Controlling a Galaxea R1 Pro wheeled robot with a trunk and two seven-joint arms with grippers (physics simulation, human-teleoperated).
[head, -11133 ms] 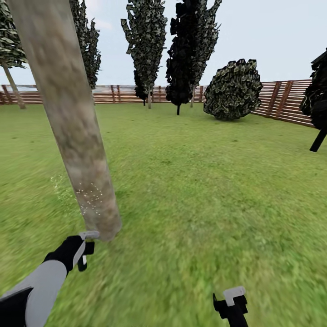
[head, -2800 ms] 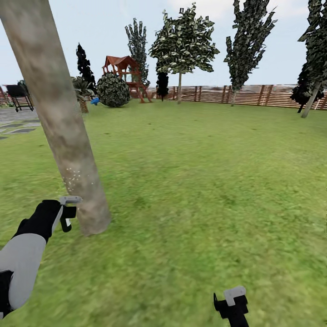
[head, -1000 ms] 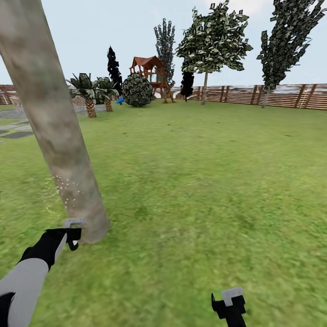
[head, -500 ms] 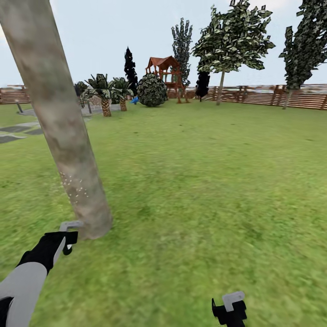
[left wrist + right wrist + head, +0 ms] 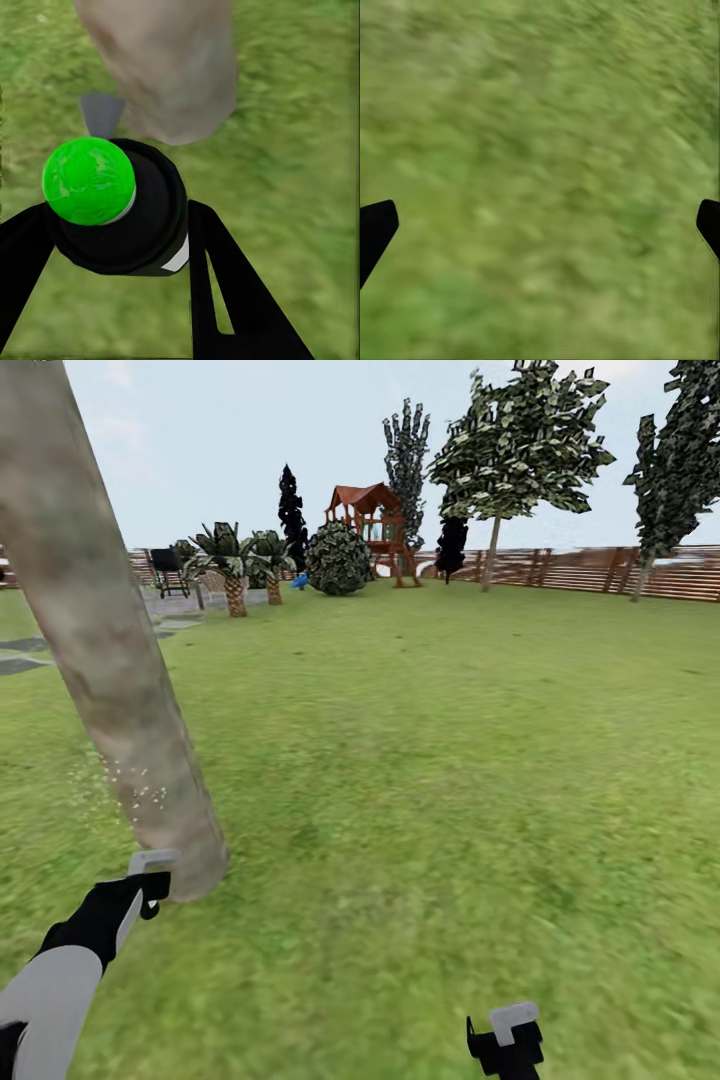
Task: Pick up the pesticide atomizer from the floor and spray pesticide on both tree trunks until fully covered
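The lawn (image 5: 450, 760) spreads wide and green across the head view, running back to a reddish-brown slatted fence (image 5: 590, 568) along the far edge. Grey paving stones (image 5: 25, 660) lie in the grass at the far left. A thick grey-beige tree trunk (image 5: 110, 650) leans across the left of the head view, its foot set in the grass close in front of the robot. A second leafy tree (image 5: 520, 445) with a thin pale stem stands far off by the fence, and a tall ragged one (image 5: 690, 450) rises at the right edge. Near the fence line, just left of centre, are a red-roofed play tower (image 5: 365, 520), a round dark bush (image 5: 338, 560), a narrow black tree (image 5: 291, 510) and two short palms (image 5: 235, 560).

A thin cloud of white specks (image 5: 125, 785) hangs on and just beside the lower trunk. The left gripper (image 5: 150, 880) sits low beside the trunk's foot; in the left wrist view its black fingers (image 5: 225, 300) are clamped around the atomizer (image 5: 127, 217), a dark bottle whose round top looks bright green (image 5: 88, 180) here, with a bit of white label at its side. The bottle's grey nozzle (image 5: 101, 114) points at the base of the trunk (image 5: 169, 67), near it.

The right gripper (image 5: 508, 1035) shows at the lower edge of the head view, over bare grass; in the right wrist view its black fingertips (image 5: 375, 229) stand far apart, with nothing between them.
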